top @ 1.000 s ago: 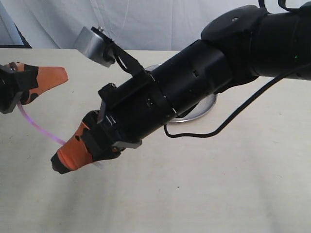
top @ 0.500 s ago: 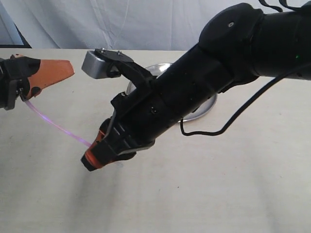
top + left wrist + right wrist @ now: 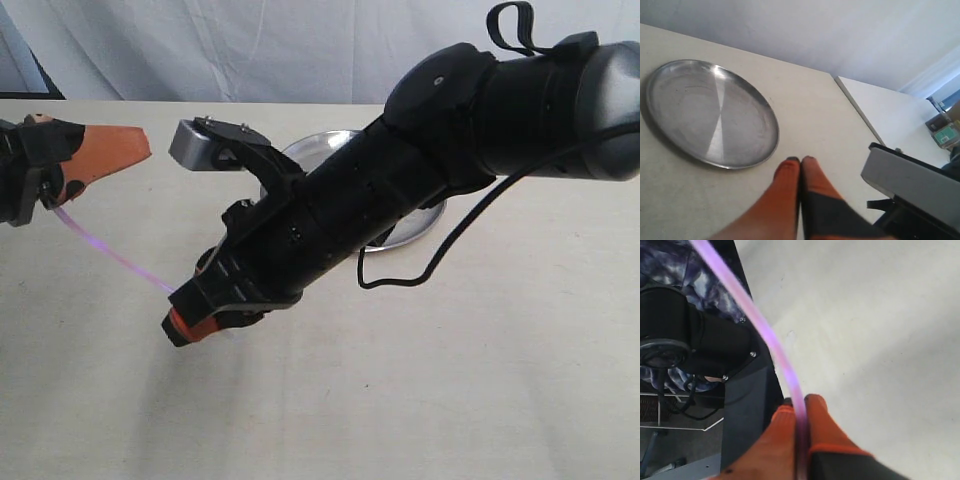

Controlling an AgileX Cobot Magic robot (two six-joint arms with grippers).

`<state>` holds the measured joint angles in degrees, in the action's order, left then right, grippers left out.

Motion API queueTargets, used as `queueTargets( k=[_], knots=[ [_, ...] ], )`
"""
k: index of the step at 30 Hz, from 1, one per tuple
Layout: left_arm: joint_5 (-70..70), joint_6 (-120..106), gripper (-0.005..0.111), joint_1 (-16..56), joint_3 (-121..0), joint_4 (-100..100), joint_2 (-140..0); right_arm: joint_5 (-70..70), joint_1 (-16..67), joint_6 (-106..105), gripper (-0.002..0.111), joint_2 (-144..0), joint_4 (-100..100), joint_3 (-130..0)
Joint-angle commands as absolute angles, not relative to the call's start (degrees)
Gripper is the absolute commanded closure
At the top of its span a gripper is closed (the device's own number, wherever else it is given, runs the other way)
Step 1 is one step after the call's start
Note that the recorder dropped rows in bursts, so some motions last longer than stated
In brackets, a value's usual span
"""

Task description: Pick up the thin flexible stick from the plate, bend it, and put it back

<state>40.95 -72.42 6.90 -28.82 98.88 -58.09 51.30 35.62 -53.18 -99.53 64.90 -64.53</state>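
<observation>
The thin flexible stick (image 3: pixel 115 257), pink-purple and translucent, spans the air above the table in a shallow curve between my two grippers. My left gripper (image 3: pixel 145 142), at the far left, is shut, and the stick's end comes out from under its fingers. In the left wrist view the gripper (image 3: pixel 801 160) has its jaws pressed together and no stick shows. My right gripper (image 3: pixel 178 328) is shut on the other end. Seen from the right wrist, the stick (image 3: pixel 765 335) arcs away from the gripper (image 3: pixel 801 400). The steel plate (image 3: pixel 418 226) lies mostly behind the right arm, and the plate (image 3: pixel 710 115) holds nothing.
The right arm's thick black forearm (image 3: pixel 400 190) crosses the middle of the table, with its grey camera housing (image 3: pixel 200 140) and a looping black cable (image 3: pixel 440 262). A white cloth hangs behind. A second table's edge (image 3: pixel 860 116) lies beyond the plate.
The right gripper swung to the right and rolled over, drawing the stick's end away from the left gripper so the curve is shallower. The left gripper rose slightly.
</observation>
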Motion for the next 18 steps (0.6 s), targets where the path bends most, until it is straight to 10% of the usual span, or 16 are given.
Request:
queueTargets(
  k=[1, 8, 18],
  knots=[
    [38.75, -72.66, 0.093, 7.03, -29.52, 99.95, -57.98, 50.78, 35.39, -53.53, 0.109, -98.14, 65.2, -64.33],
    [38.75, -69.08, 0.054, 7.03, -29.52, 99.95, -57.98, 50.54, 35.39, -58.51, 0.109, -96.72, 72.1, -64.33],
    [39.73, -68.93, 0.056, 7.03, -29.52, 99.95, -57.98, 48.43, 35.39, -67.54, 0.109, -96.72, 86.24, -64.33]
  ],
)
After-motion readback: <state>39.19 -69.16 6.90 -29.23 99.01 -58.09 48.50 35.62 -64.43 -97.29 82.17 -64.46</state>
